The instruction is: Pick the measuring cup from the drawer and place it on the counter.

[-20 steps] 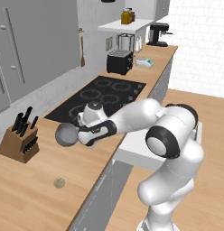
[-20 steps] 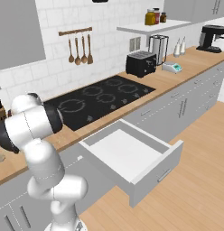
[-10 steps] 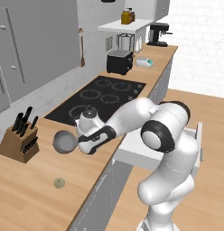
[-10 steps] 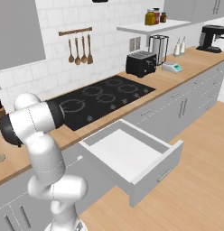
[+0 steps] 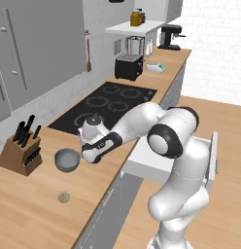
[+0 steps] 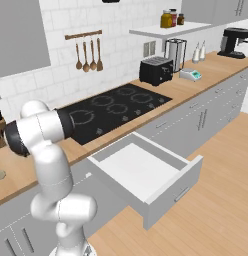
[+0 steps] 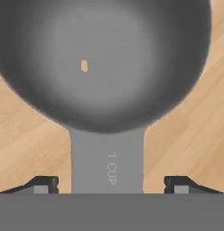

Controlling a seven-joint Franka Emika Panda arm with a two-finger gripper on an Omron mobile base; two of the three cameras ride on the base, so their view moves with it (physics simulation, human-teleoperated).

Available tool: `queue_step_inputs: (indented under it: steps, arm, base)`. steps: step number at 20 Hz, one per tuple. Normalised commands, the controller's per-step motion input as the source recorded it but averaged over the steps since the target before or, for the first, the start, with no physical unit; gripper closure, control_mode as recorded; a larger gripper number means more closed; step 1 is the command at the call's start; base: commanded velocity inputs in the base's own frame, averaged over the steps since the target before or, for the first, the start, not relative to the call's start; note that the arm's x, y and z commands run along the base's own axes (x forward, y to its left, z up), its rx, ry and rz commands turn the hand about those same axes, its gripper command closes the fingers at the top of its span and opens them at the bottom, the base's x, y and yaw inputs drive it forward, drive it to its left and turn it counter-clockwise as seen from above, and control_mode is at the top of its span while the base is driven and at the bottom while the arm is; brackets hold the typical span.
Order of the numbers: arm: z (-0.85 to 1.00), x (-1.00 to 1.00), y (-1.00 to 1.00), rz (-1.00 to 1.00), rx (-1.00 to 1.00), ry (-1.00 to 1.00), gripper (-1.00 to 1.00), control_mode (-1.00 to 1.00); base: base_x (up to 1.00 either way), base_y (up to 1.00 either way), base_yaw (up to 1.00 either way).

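The measuring cup (image 5: 67, 160), a dark grey round bowl with a flat lighter handle, lies on the wooden counter (image 5: 25, 209) left of the cooktop. In the hand view its bowl (image 7: 102, 58) sits large at the top, and the handle (image 7: 107, 158), stamped "1 CUP", runs down between my fingertips. My gripper (image 5: 84, 153) (image 7: 111, 182) is open at the handle's end, with a small gap between the handle and each fingertip (image 7: 44, 182). The white drawer (image 6: 146, 172) (image 5: 142, 163) stands pulled out below the counter edge, and what I see of its inside is bare.
A knife block (image 5: 20, 148) stands just left of the cup. A tiny olive-green ball (image 5: 63, 196) lies nearer the counter's front. The black cooktop (image 5: 110, 102) is to the right. A toaster (image 5: 128, 66), paper towel holder and coffee machine stand at the far end. The open drawer juts into the aisle.
The arm has lowered the cup from just above the counter down onto the wood, slightly away from the counter's front edge.
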Motion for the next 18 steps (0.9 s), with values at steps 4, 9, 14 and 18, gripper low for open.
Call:
queue_step_inputs:
  steps: [4,9,14,18]
  arm:
    - [0.08,0.17,0.00,0.00,0.00,0.05,-1.00,-1.00]
    - [0.85,-0.05,-0.37,0.00,0.14,-0.10,-1.00,-1.00]
    - [1.00,-0.30,-0.93,0.00,0.32,-0.12,-1.00,-1.00]
    - [1.00,-0.36,-1.00,-0.09,0.10,0.00,-1.00,-1.00]
  base:
    - [0.00,0.00,0.00]
    - [0.00,0.00,0.00]
    - [0.00,0.00,0.00]
    - [0.00,0.00,0.00]
